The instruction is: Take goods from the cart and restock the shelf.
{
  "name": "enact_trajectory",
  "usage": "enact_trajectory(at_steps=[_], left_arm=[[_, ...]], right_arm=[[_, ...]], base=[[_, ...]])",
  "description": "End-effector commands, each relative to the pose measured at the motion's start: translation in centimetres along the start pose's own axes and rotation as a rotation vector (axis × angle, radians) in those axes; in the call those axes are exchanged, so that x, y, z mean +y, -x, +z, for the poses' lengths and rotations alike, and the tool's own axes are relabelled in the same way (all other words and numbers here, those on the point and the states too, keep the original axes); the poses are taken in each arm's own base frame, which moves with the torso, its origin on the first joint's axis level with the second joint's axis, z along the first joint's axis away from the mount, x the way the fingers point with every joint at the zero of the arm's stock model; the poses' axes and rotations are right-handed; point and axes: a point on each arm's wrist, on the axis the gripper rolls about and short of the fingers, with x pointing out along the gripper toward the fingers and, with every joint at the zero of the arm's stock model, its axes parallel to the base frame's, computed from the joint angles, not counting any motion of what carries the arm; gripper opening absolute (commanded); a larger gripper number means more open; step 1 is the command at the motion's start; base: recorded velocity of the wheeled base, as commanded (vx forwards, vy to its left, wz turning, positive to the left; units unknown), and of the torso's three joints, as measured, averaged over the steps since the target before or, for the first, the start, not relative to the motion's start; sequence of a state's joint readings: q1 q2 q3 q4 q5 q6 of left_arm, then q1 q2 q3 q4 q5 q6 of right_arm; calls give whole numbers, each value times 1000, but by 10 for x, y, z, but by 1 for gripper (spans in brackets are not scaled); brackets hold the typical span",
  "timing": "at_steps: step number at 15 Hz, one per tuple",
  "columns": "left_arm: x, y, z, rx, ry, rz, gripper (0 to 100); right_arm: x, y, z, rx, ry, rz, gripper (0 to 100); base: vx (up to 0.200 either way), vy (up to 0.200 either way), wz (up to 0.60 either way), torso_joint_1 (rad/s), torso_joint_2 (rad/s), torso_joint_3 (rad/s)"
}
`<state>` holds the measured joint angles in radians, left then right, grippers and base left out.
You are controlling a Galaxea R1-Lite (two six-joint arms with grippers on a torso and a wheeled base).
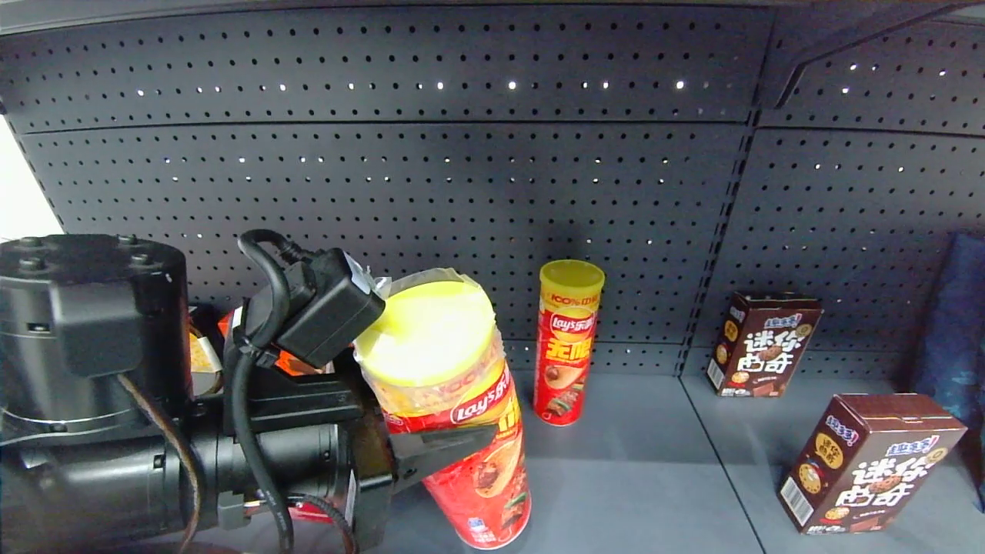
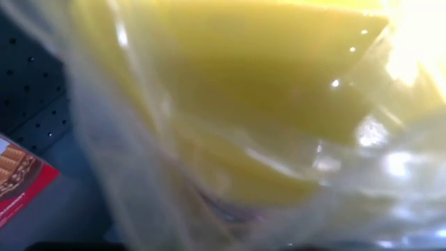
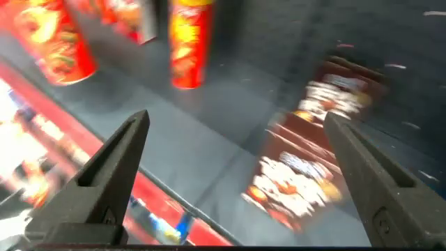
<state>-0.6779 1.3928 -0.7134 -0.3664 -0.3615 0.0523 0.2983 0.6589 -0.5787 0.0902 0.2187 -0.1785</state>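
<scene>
My left gripper (image 1: 450, 440) is shut on a red chips can (image 1: 492, 481) with a yellow lid, wrapped in clear plastic. The can leans slightly, and its base is down at the grey shelf floor (image 1: 639, 477), near the front. Its lid and wrap (image 2: 265, 104) sit right against the left wrist camera. A second, matching chips can (image 1: 567, 342) stands upright at the back of the shelf, to the right of the held one. My right gripper (image 3: 240, 185) is open with nothing in it, out in front of the shelf. Two red cans (image 3: 189, 42) and two brown boxes (image 3: 306, 167) lie beyond it.
Two brown cookie boxes stand on the right shelf section, one at the back (image 1: 762, 344) and one nearer the front (image 1: 866, 462). A blue pack (image 1: 954, 323) is at the far right edge. Red packages (image 2: 17, 174) sit behind my left arm. A perforated back panel (image 1: 462, 177) closes off the shelf.
</scene>
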Motion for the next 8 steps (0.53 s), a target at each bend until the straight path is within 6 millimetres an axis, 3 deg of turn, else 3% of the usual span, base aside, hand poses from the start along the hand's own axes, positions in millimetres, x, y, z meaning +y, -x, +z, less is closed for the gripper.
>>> enact_trajectory(at_steps=[1,2,4,6,7,8], left_arm=[[4,0,0,2,7,14,0],[8,2,0,-3,12,27,0],[12,4,-2,3,21,44,0],[12,5,0,-3,19,38,0],[12,4,2,-9,21,34,0],[12,4,2,-9,21,34,0]], right_arm=[[-1,-54,7,120,11,149,100],[1,-78,17,115,22,201,100],[5,-106,24,149,26,250,100],[6,-123,26,174,24,265,100],[10,-144,34,179,31,296,100],[10,-144,34,179,31,296,100]], base=[[0,0,0,0,0,0],[0,0,0,0,0,0],[0,0,0,0,0,0],[0,0,0,0,0,0],[0,0,0,0,0,0],[0,0,0,0,0,0]])
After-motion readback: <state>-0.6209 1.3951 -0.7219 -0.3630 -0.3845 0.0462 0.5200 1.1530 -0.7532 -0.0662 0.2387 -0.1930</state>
